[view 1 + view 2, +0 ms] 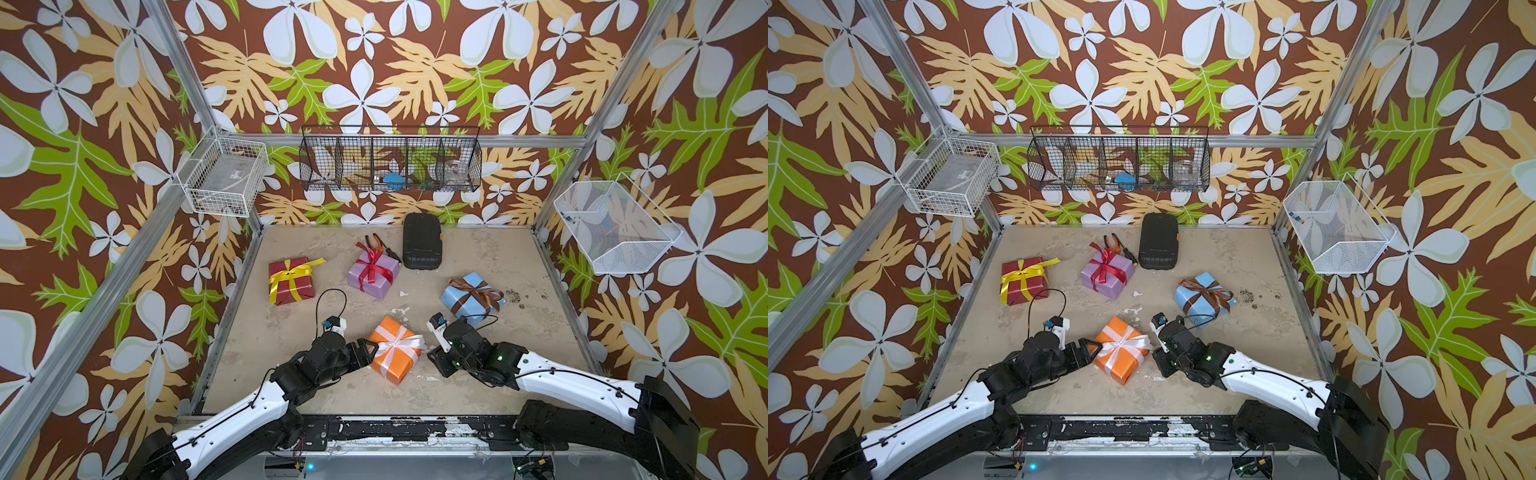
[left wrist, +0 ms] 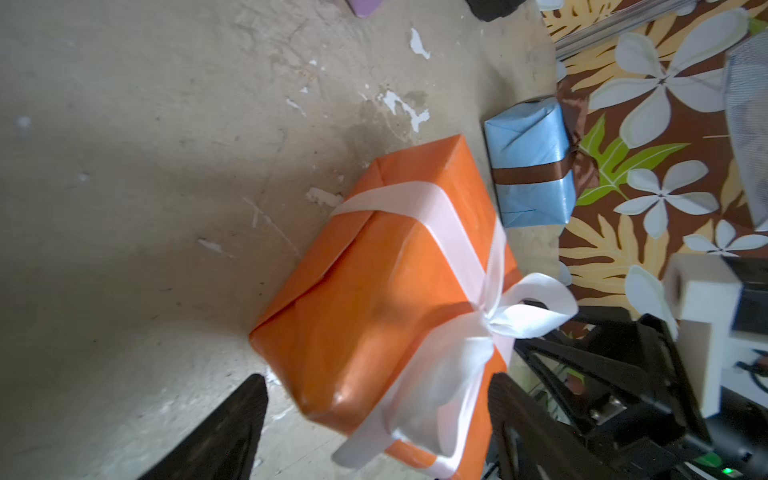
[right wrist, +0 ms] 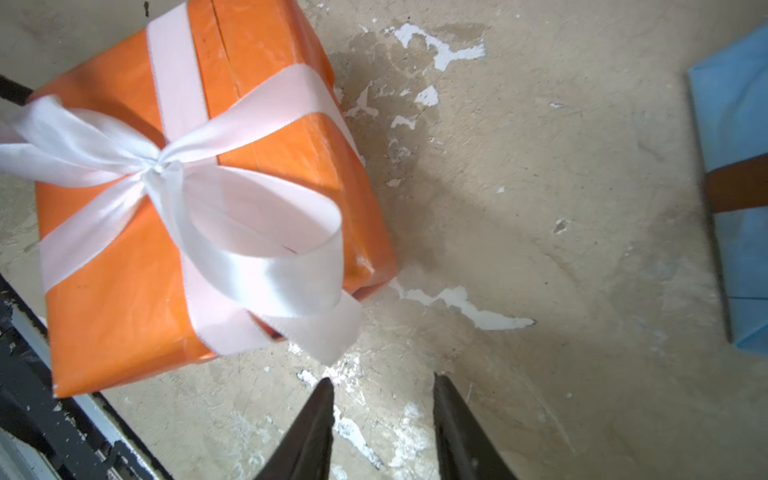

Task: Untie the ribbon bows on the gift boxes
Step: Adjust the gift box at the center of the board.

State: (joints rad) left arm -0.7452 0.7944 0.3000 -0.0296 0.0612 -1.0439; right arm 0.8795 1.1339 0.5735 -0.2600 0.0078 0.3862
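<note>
At the front middle of the table (image 1: 415, 399), the orange box (image 1: 395, 368) lies with its white bow (image 1: 400, 343) tied. The left gripper (image 1: 369, 350) stands spread, straddling the box's left corner, one finger (image 2: 232, 424) clear of the wrapping. The right gripper (image 3: 383, 379) is parted over bare table, holding nothing, the bow's tail (image 3: 328, 332) just ahead. Farther back, well apart, sit the light blue box (image 1: 453, 297), lilac box (image 1: 390, 266) and dark red box (image 1: 305, 286), bows tied.

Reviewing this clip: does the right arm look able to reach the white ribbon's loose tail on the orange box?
Probably yes. The right end effector stands open just short of the loose tail, which hangs off the orange box; only bare tabletop lies between.
</note>
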